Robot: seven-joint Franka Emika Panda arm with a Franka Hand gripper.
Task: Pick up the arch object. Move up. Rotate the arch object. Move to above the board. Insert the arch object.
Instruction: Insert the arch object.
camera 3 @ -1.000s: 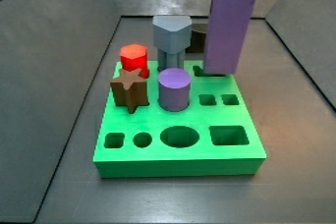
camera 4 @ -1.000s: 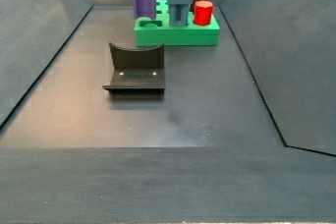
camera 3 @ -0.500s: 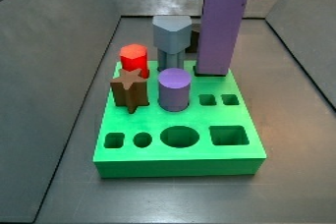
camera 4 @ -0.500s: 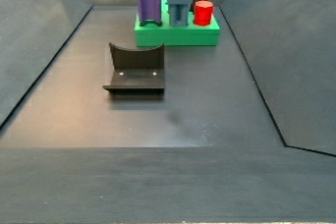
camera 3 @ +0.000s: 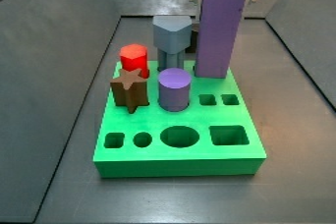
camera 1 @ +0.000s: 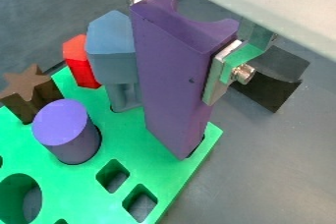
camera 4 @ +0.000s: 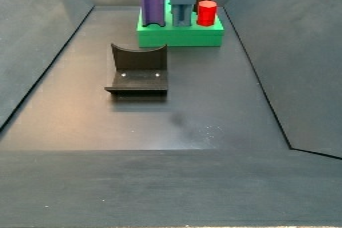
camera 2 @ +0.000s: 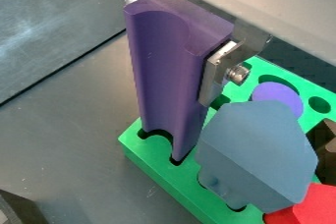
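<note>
Lowered since a second ago: arch (camera 3: 217,31) now reaches down to the board (camera 3: 197,147) at its far corner. Stands upright, long axis vertical, foot at the slot in a wrist view (camera 2: 168,90). Hand (camera 1: 184,27) clamped on upper faces, directly above. Tall lilac slab, broad one way, narrow the other.

1. No legible text, label, brand, number or sign appears in any view.
2. The gripper (camera 1: 178,33), at the top of the arch object (camera 1: 178,81), carries no readable marking on its silver finger plate (camera 1: 226,69) or on the screw head beside it.
3. The arch object between the fingers has plain faces.
4. The board (camera 3: 197,156) below the gripper is unmarked.
5. The fixture (camera 4: 136,70), well apart from the gripper, bears no lettering.
</note>
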